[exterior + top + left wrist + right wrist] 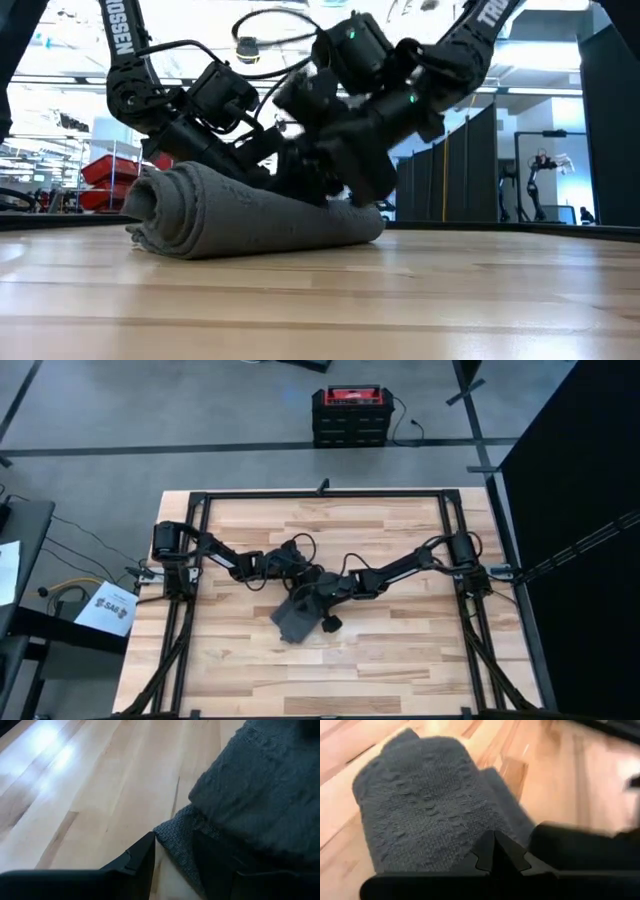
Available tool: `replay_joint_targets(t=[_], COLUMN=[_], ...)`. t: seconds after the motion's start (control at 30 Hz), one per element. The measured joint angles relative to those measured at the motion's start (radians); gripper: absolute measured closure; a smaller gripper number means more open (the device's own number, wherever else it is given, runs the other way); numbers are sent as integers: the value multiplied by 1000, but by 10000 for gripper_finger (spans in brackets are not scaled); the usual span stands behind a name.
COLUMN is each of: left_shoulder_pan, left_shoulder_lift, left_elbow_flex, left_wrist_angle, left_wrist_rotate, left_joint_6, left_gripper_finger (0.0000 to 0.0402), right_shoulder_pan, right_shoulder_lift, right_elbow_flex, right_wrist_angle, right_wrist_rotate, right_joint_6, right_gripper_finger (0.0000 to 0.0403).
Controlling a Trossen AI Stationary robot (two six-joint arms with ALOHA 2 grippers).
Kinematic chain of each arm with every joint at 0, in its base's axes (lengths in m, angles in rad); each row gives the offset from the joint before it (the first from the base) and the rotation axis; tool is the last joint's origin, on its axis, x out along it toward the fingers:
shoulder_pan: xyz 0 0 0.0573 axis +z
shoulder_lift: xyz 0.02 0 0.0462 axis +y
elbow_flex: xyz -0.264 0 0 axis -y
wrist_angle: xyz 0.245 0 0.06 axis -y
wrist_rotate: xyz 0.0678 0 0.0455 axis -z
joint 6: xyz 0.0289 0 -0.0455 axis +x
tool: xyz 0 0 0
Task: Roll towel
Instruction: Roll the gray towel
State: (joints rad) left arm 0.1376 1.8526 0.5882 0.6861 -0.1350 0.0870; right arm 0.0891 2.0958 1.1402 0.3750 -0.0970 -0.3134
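While the towel (297,617) lies rolled near the middle of the table (400,660), the left gripper (172,865) has its fingers apart around a loose corner, and the right gripper (494,851) presses its closed fingers on the roll.

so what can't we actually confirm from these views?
- Right hand: in its wrist view the fingers meet over the towel; whether cloth is pinched is hidden.
- Left hand: fingers apart around a towel edge; contact unclear.
- Low view: the arms hide the roll's far side.
- High view: towel too small to judge tightness.
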Motion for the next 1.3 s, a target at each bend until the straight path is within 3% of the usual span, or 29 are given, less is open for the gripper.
replay_joint_targets(t=[0.23,0.4,0.53,0.67,0.8,1.0,1.3], left_shoulder_pan=[0,-17,-118,-288,-403,-471,-485], left_shoulder_lift=[-75,-274,-459,-533,-504,-369,-186], left_elbow_flex=[0,2,-5,-63,-165,-262,-262], left_wrist_angle=[-59,-316,-553,-565,-498,-308,-161], left_wrist_rotate=[-18,-65,-94,-252,-382,-392,-445], left_joint_6=[23,8,-118,-232,-399,-547,-609], left_gripper_finger=[283,283,283,283,283,283,283], right_shoulder_pan=[0,-6,-6,-6,-6,-5,-15], right_shoulder_lift=[15,10,4,-32,-47,-10,119], right_elbow_flex=[-1,-1,-1,-3,-1,13,141], right_wrist_angle=[4,0,-5,19,148,204,198], right_wrist_rotate=[-4,-4,-3,-2,-29,-88,-237], right_joint_6=[1,-6,-13,-43,-20,-32,-45], right_gripper_finger=[403,403,403,403,403,403,403])
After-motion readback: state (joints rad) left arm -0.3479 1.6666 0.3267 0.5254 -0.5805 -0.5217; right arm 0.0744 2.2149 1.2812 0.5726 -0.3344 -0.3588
